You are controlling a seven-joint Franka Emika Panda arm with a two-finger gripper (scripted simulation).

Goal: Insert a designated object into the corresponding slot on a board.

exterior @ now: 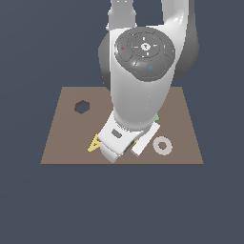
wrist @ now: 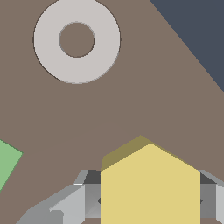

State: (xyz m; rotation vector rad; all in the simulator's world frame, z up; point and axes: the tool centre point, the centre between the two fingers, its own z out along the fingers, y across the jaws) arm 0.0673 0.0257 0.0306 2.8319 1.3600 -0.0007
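The wrist view shows the designated object, a flat yellow hexagonal block (wrist: 150, 188), between my gripper's (wrist: 150, 200) two grey fingers (wrist: 81, 199), which press on its opposite sides. The gripper is shut on it. It sits low over the brown board (wrist: 131, 105). In the exterior view the arm's white hand (exterior: 116, 138) hangs over the board's (exterior: 62, 138) near edge and hides the fingers and nearly all of the block. The slot (exterior: 82, 106), a dark hexagonal cutout, lies far off toward the exterior view's left, at the back of the board.
A grey ring (exterior: 162, 146) (wrist: 76, 39) lies on the board close to the hand. A yellow A-shaped piece (exterior: 95, 144) pokes out beside the hand. A green piece (wrist: 6, 164) (exterior: 157, 117) shows at the edge. Dark blue floor (wrist: 197, 30) surrounds the board.
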